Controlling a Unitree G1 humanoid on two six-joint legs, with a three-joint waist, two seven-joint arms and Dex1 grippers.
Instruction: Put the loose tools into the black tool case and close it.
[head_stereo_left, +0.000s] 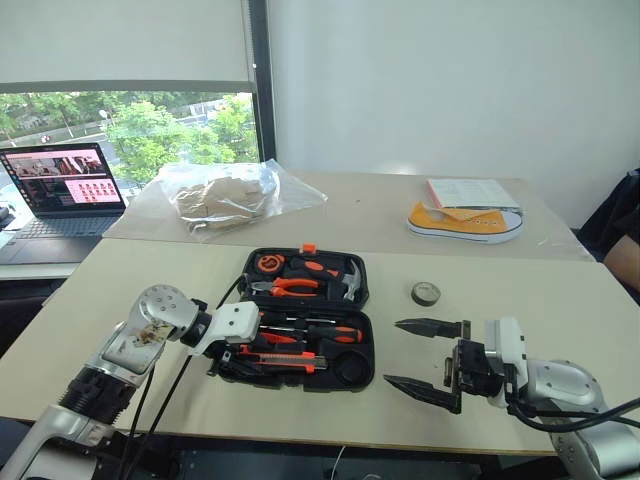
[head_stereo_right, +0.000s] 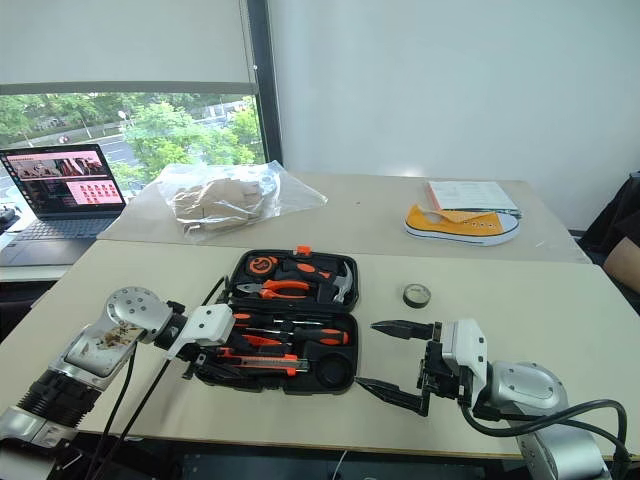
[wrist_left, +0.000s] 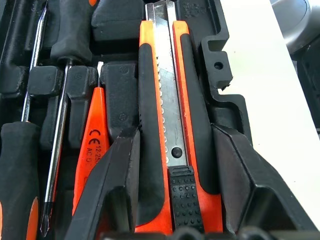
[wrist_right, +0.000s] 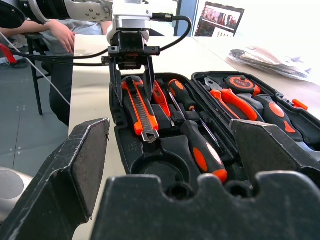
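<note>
Black tool case (head_stereo_left: 305, 318) open, near front edge of table (head_stereo_left: 90, 290). Utility knife (wrist_left: 170, 125) seated in front recess; left gripper (wrist_right: 131, 75) straddling its handle, fingers apart, not clamped. Two screwdrivers (wrist_right: 197, 135) in case. Tape roll (head_stereo_left: 425, 293) loose, right of case. Right gripper (head_stereo_left: 425, 358) beside case, fingers wide apart, empty.

Bright daylight from window (head_stereo_left: 130, 130) at left, soft shadows, all sharp, wrist-cam fg slightly blurred.
</note>
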